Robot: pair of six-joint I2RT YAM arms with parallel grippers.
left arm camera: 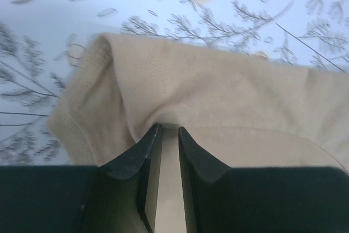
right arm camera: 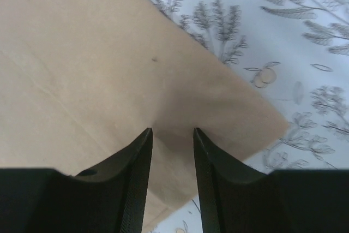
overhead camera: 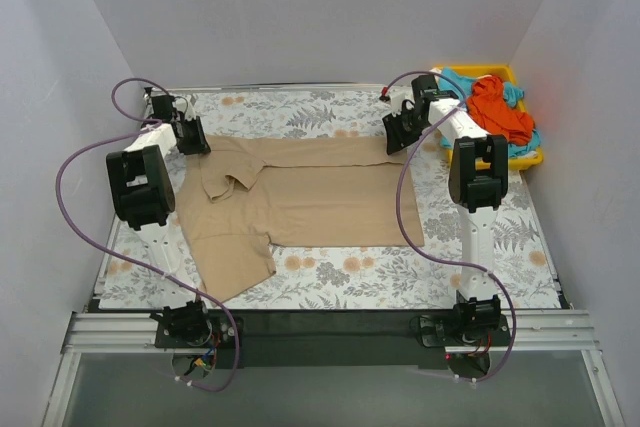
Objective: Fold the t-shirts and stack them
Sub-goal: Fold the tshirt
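Observation:
The tan-beige t-shirt lies spread across the flowered table cover, with one sleeve reaching toward the near left. My left gripper is at the shirt's far left corner. In the left wrist view it is shut on a raised pinch of tan fabric. My right gripper is at the shirt's far right corner. In the right wrist view it holds the tan hem corner between narrowly parted jaws. The orange-red t-shirt lies crumpled on the turquoise-blue t-shirt.
A yellow tray at the far right corner holds the orange-red and turquoise-blue shirts. Grey walls close in the left, back and right. The flowered cover shows bare in front of the shirt. Purple cables loop beside both arms.

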